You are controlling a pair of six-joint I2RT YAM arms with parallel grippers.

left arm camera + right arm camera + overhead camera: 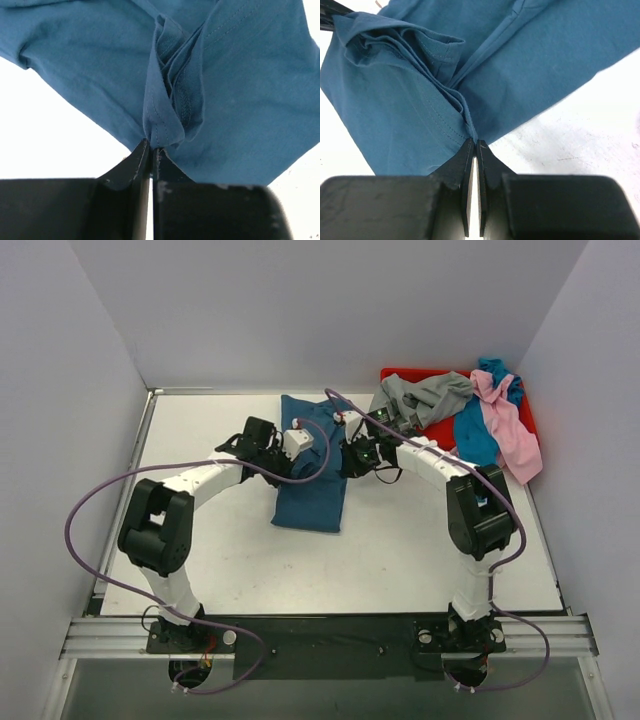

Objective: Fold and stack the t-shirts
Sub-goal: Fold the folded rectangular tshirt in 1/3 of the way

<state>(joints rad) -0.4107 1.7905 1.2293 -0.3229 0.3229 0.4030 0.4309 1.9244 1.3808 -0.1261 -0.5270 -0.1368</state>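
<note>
The dark teal-blue t-shirt (312, 475) lies as a long strip in the middle of the white table, running from the back toward the front. My left gripper (296, 452) is shut on its left edge, pinching bunched hem folds (170, 95). My right gripper (345, 458) is shut on its right edge, pinching a folded hem (445, 95). Both hold the cloth about midway along the strip. The grey t-shirt (420, 398), the pink t-shirt (505, 425) and the brighter turquoise-blue t-shirt (475, 435) lie heaped at the back right.
The red tray (525, 415) stands at the back right under the heap of shirts. Grey walls close the table on three sides. Purple cables loop from both arms over the table. The table surface (400, 550) is white.
</note>
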